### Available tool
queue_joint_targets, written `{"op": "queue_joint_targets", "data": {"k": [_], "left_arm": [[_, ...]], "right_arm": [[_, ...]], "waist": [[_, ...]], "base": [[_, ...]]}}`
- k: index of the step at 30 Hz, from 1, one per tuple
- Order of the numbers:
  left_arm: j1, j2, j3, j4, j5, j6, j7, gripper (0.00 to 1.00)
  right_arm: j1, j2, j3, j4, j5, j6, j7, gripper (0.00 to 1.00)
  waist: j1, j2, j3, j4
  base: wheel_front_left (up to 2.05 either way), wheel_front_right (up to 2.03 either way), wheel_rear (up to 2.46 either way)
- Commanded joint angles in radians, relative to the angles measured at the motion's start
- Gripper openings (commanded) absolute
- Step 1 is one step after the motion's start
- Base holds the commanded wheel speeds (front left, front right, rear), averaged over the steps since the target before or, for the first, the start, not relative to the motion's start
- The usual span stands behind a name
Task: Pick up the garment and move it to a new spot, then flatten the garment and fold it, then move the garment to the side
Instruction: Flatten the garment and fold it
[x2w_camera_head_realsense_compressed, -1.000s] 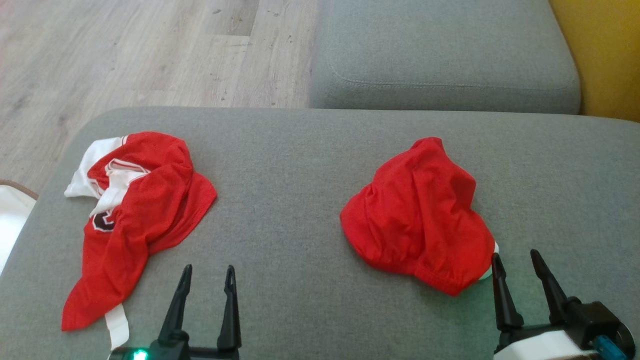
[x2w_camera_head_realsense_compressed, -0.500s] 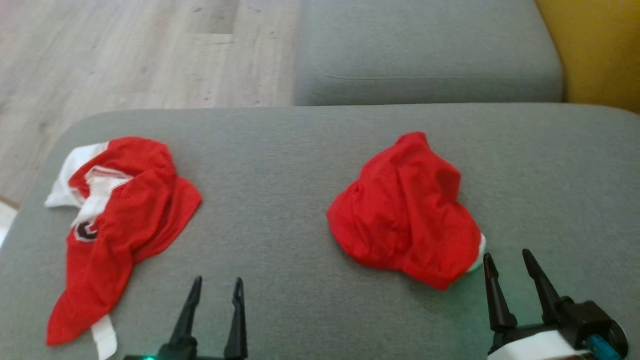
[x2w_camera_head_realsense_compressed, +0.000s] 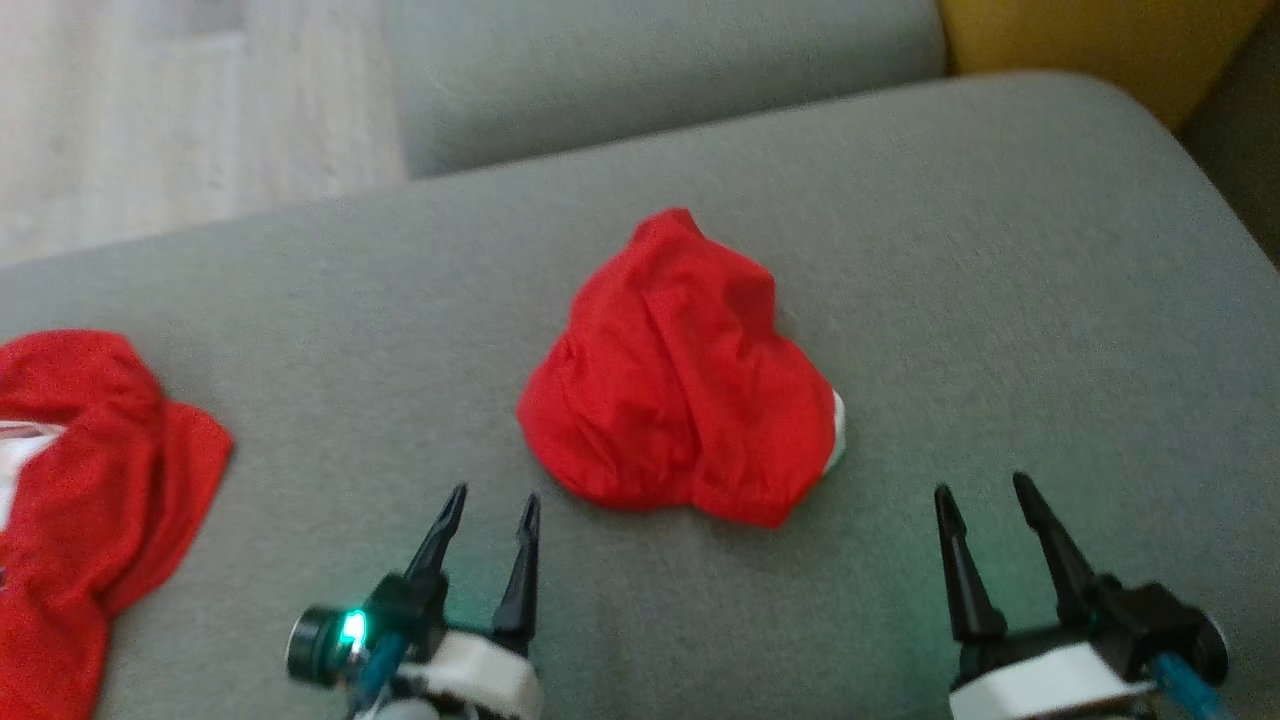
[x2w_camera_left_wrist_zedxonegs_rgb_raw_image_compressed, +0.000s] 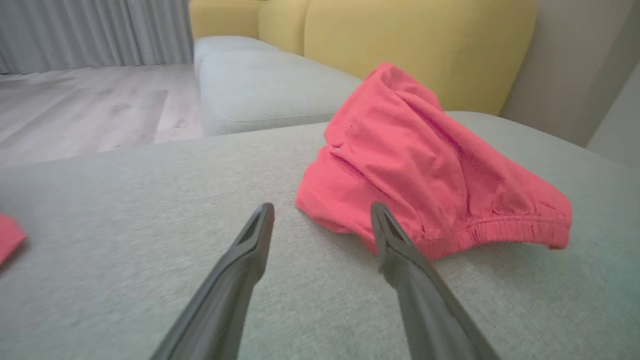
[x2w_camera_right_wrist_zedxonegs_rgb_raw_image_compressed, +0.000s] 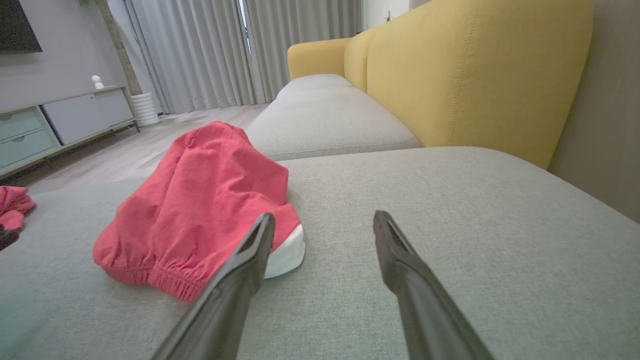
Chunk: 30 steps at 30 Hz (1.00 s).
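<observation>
Head view: the garment (x2w_camera_head_realsense_compressed: 680, 400), a crumpled red heap w/ a white bit (x2w_camera_head_realsense_compressed: 838, 425) at its R edge, sits on the grey cushion (x2w_camera_head_realsense_compressed: 1000, 250). L jaws stand wide just short of its near-L hem, not touching. R jaws are equally wide, near-R of it and a bit further off. Both are empty. A second red cloth (x2w_camera_head_realsense_compressed: 90, 470) lies well apart to the garment's L, so leave it alone. L wrist view: the garment's near edge sits just beyond the view-R fingertip (x2w_camera_left_wrist_zedxonegs_rgb_raw_image_compressed: 380, 220), w/ the elastic hem (x2w_camera_left_wrist_zedxonegs_rgb_raw_image_compressed: 515, 227) running off to view-R. Judging by that, the step in hand is the approach for pickup, nothing lifted yet. Best bet: go in low w/ jaws wide and bite the elastic hem, not the loose top, since a hem pinch prob. gives a known edge for flattening. R wrist view: the garment is view-L of the R jaws, w/ the white bit right by the view-L fingertip (x2w_camera_right_wrist_zedxonegs_rgb_raw_image_compressed: 265, 225). That arm should swing toward the garment before closing. Take two spread points, deep enough to catch fabric w/o digging into the cushion, and lift evenly so it doesn't bunch.
</observation>
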Motion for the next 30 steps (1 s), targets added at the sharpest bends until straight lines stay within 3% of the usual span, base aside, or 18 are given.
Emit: {"op": "queue_joint_targets", "data": {"k": [1, 8, 16, 17, 18, 19, 24, 30], "left_arm": [[-0.094, -0.004, 0.005, 0.028, -0.016, -0.015, -0.008, 1.00], [-0.246, -0.004, -0.080, 0.226, -0.092, -0.077, 0.020, 1.00], [-0.309, -0.004, -0.162, 0.314, -0.145, -0.128, 0.003, 1.00], [-0.315, -0.004, -0.171, 0.323, -0.150, -0.131, 0.001, 0.62], [-0.321, -0.004, -0.181, 0.329, -0.154, -0.134, -0.001, 0.38], [-0.326, -0.004, -0.191, 0.336, -0.155, -0.137, -0.003, 0.00], [-0.367, 0.016, -0.192, 0.333, -0.124, -0.126, -0.007, 0.00], [-0.490, 0.178, -0.144, 0.251, -0.048, -0.073, -0.006, 0.00]], "right_arm": [[-0.079, -0.007, 0.028, -0.043, -0.004, -0.001, -0.006, 1.00], [-0.114, -0.007, 0.043, -0.052, -0.002, -0.001, -0.006, 1.00], [-0.131, -0.007, 0.047, -0.045, 0.003, -0.001, -0.006, 1.00], [-0.132, -0.007, 0.048, -0.045, 0.004, -0.001, -0.006, 1.00], [-0.133, -0.007, 0.049, -0.045, 0.006, -0.001, -0.006, 1.00], [-0.133, -0.007, 0.050, -0.045, 0.007, -0.001, -0.006, 1.00], [-0.132, -0.007, 0.051, -0.044, 0.010, -0.001, -0.006, 1.00], [-0.133, -0.007, 0.047, -0.047, 0.012, -0.001, -0.006, 1.00]], "waist": [[0.0000, 0.0000, 0.086, -0.071], [0.0000, 0.0000, 0.168, -0.109], [0.0000, 0.0000, 0.169, -0.126], [0.0000, 0.0000, 0.167, -0.127], [0.0000, 0.0000, 0.165, -0.127], [0.0000, 0.0000, 0.163, -0.128], [0.0000, 0.0000, 0.155, -0.129], [0.0000, 0.0000, 0.154, -0.125]], "base": [[0.00, 0.00, 0.00], [0.00, 0.00, 0.00], [0.00, 0.00, 0.00], [0.00, 0.00, 0.00], [0.00, 0.00, 0.00], [0.00, 0.00, 0.00], [0.00, 0.00, 0.00], [0.00, 0.00, 0.00]]}}
